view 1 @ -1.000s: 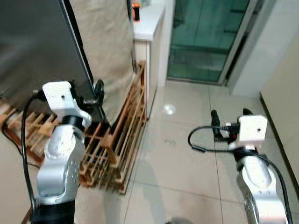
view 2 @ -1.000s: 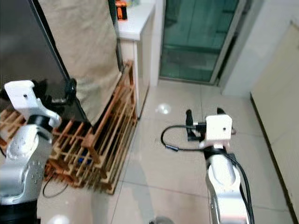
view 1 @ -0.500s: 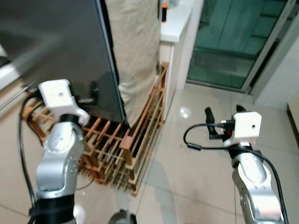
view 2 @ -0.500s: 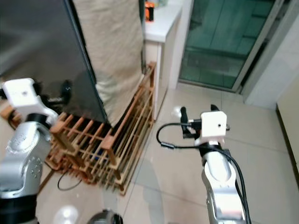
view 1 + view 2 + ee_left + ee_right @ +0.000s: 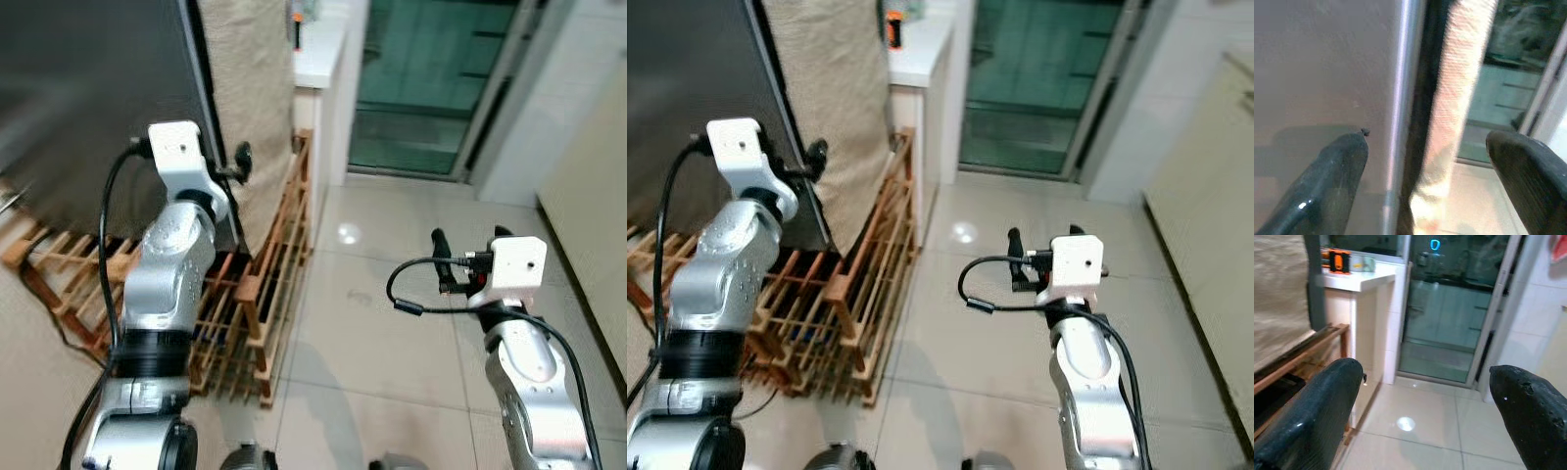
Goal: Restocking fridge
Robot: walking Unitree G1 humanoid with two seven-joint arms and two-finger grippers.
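While the fridge is not yet open, these entries apply.

Step in hand: judged to be getting at the fridge door, the opening stage of restocking; no goods are held by either gripper.

Fridge door (image 5: 93, 98): dark grey panel standing upright on the robot's left, its free vertical edge (image 5: 1400, 98) bright and metallic in the left wrist view. Whether the door is shut or slightly ajar cannot be told.

Left gripper (image 5: 1425, 171): raised to the door's edge, its 2 fingers spread wide, 1 finger (image 5: 1327, 181) in front of the door face, the other on the far side of the edge. Fingers straddle the edge without closing on it; contact cannot be confirmed.

Right gripper (image 5: 470, 257): held out over the tiled floor (image 5: 392, 333), well apart from the fridge, fingers spread and empty.

Beige cloth (image 5: 250, 88): hangs just beside the door edge, between fridge and white counter (image 5: 318, 59).

Wooden rack (image 5: 265, 284): slatted, low on the floor at the fridge's foot, just below the left arm.

Next move, as judged: close the left fingers on the door edge or handle and pull outward; the cloth and rack crowd the swing path.

Stock items: none identifiable near the grippers.
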